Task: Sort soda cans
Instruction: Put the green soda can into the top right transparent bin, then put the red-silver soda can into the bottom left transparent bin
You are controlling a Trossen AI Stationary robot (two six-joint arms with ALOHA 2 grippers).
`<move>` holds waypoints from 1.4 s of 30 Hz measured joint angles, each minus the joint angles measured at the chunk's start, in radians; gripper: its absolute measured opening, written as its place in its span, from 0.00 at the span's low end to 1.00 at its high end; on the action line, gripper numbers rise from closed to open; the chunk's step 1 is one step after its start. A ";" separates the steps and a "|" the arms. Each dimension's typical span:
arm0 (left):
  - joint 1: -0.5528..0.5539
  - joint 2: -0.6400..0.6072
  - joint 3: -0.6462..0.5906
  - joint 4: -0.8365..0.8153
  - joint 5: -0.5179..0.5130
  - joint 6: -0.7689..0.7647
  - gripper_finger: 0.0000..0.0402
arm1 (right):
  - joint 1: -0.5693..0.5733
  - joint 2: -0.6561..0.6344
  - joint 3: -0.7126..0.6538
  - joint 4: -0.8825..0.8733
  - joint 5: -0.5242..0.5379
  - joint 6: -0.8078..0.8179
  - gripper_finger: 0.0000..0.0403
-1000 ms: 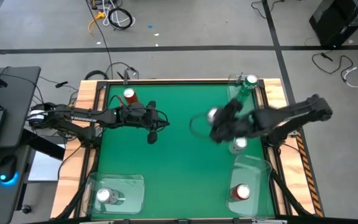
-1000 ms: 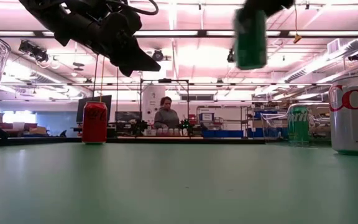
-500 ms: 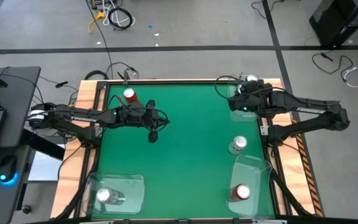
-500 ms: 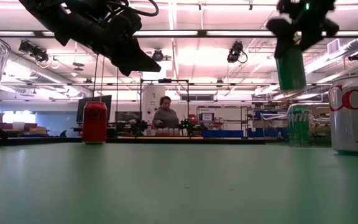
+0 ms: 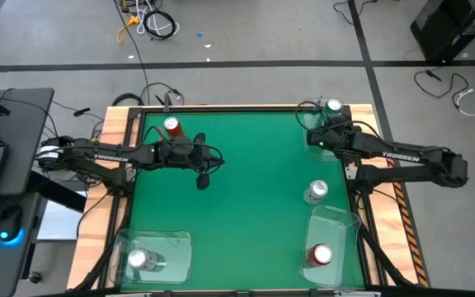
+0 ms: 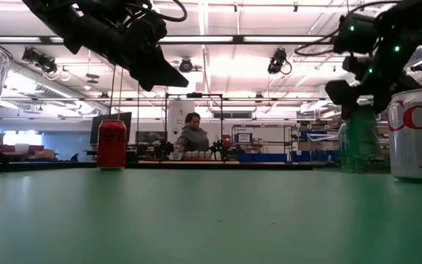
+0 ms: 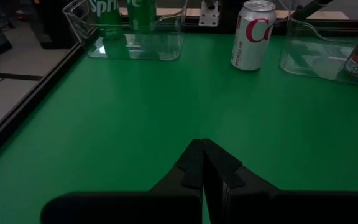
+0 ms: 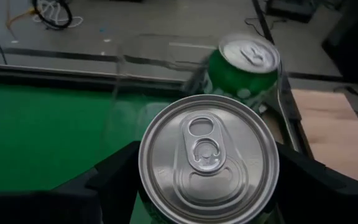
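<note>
High view shows the right gripper (image 5: 326,134) squeezing a green can (image 8: 207,158) between its fingers (image 8: 114,171), upright with its top up, inside the bin (image 5: 310,125) beside another green can (image 5: 332,106). 2 cans are left: red can (image 5: 171,126), silver can (image 5: 316,191). The left gripper (image 5: 204,169) waits closed, holding nothing.

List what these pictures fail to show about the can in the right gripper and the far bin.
- Held can: the right wrist view shows only its top; the right gripper covers it from above, so its label is unconfirmed.
- Whether it touches the clear bin's floor: the low view blurs it behind plastic.
- Green can label: cut off by the held can.
</note>
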 joint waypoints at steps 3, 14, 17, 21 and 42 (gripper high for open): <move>0.000 0.000 0.000 -0.003 -0.001 0.000 0.00 | -0.044 0.000 -0.052 0.053 -0.037 -0.002 0.73; 0.000 0.000 0.000 -0.011 -0.002 -0.001 0.00 | -0.107 -0.002 -0.131 0.188 -0.055 -0.021 0.79; 0.000 0.000 0.000 -0.011 -0.002 -0.001 0.00 | -0.108 -0.002 -0.132 0.199 -0.065 -0.058 0.83; 0.000 0.000 0.000 -0.010 -0.002 -0.001 0.00 | -0.108 -0.002 -0.105 0.202 -0.072 -0.106 0.85; 0.000 0.000 0.000 -0.007 -0.002 -0.001 0.00 | -0.003 -0.002 0.297 -0.006 -0.251 -0.391 0.83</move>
